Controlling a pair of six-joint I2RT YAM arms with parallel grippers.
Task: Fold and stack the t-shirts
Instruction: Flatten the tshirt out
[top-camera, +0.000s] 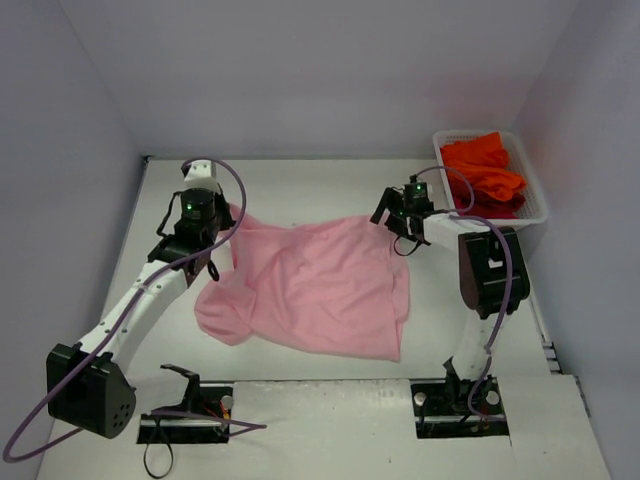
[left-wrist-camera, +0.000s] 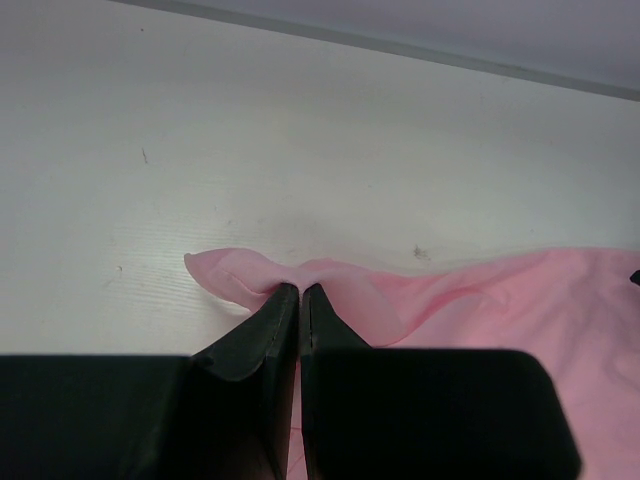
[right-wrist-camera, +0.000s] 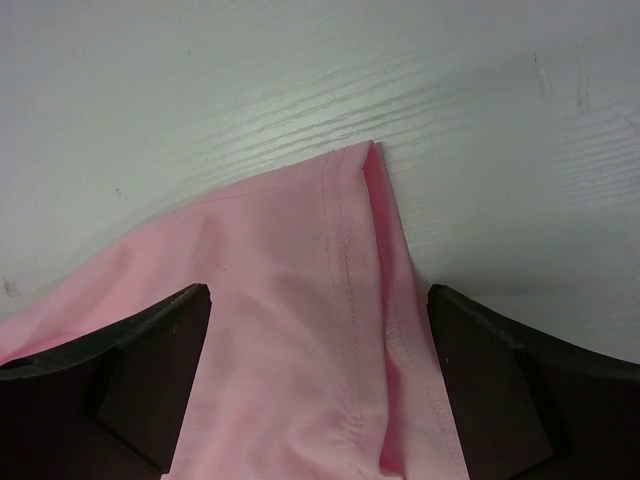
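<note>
pink t-shirt (top-camera: 320, 285): spread loosely on the white surface (top-camera: 300, 190) between the two arms, rumpled and bunched at its near-left part; its far-left edge is caught in the left gripper and its far-right corner lies under the right gripper.
basket (top-camera: 535, 200): white mesh, at the far-right corner of the surface, well apart from the pink t-shirt.
orange-red t-shirts (top-camera: 485, 165): heaped inside the basket.
left gripper (left-wrist-camera: 300, 290): closed, pinching a small fold of the pink t-shirt's edge, which pokes out past the fingertips.
right gripper (right-wrist-camera: 320, 300): jaws spread wide; the hemmed corner of the pink t-shirt lies between the fingers, ungripped.
</note>
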